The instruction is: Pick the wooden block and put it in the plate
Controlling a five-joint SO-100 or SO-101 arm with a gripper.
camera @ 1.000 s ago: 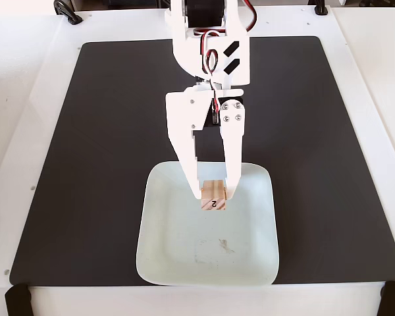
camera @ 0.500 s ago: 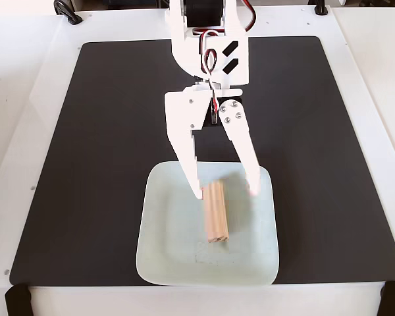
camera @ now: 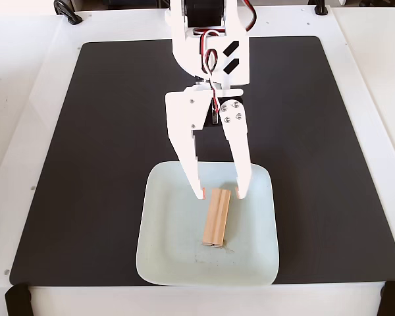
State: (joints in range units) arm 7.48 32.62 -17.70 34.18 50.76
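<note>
The small light tan wooden block (camera: 216, 217), grooved lengthwise, is seen lying flat inside the large pale mint square plate (camera: 166, 260) in the fixed view, free of the white two-finger gripper (camera: 222, 193), whose jaws are spread with nothing between them, just above its far end. Its long axis is seen running from the arm toward the camera, tilted slightly. It is judged light, rigid and unbreakable, best clamped across its narrow sides at mid-length.
</note>
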